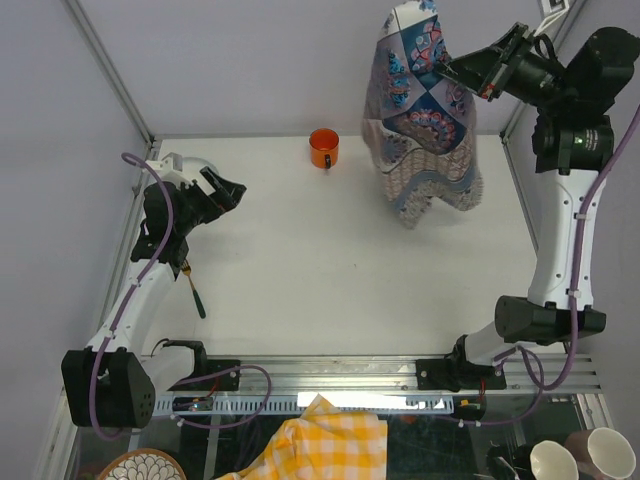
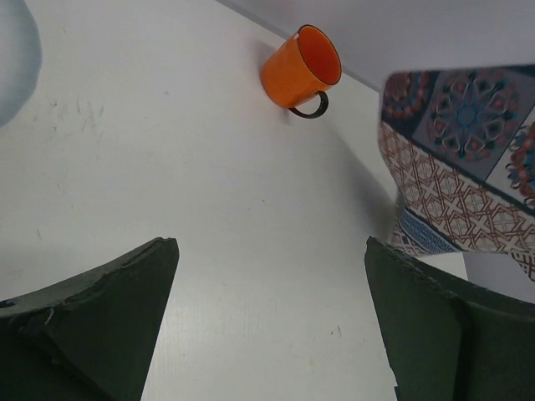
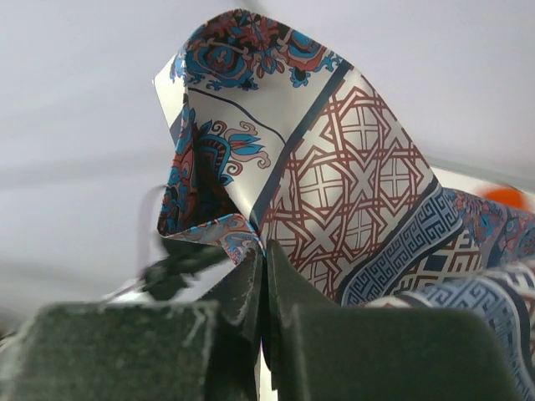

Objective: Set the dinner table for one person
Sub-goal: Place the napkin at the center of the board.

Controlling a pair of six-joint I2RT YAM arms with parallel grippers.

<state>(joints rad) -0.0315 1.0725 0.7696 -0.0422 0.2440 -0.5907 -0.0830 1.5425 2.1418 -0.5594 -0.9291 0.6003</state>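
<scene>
While the right hand (image 1: 447, 68) is up high at the far right, it is pinched tight on a top fold of the patterned cloth (image 1: 420, 120). In the right wrist view the two fingers of that hand (image 3: 266, 251) are pressed together with the cloth (image 3: 334, 184) caught between them. The cloth has blue, red and white tile shapes on it. It hangs down from the hand in loose folds. Its bottom edge is low, close to the far right part of the tabletop (image 1: 350, 260), but I cannot tell if it touches.

The tabletop is big, white and plain, with metal rails along its edges. An orange mug (image 1: 323, 149) stands on it near the far edge, to the left of the cloth and apart from it. In the left wrist view the mug (image 2: 299, 67) has a dark handle, and the cloth (image 2: 468, 159) shows at the right side above the tabletop (image 2: 167, 125).

The left hand (image 1: 228, 195) is on the left side, above the tabletop. Its fingers are spread wide and hold nothing (image 2: 269, 242).

A small thin tool (image 1: 195, 295) with a dark end lies on the tabletop beside the left arm. I cannot tell what it is.

Below the near rail there is a yellow checked cloth (image 1: 330, 445), a patterned bowl (image 1: 140, 468) and some cups (image 1: 555, 462).
</scene>
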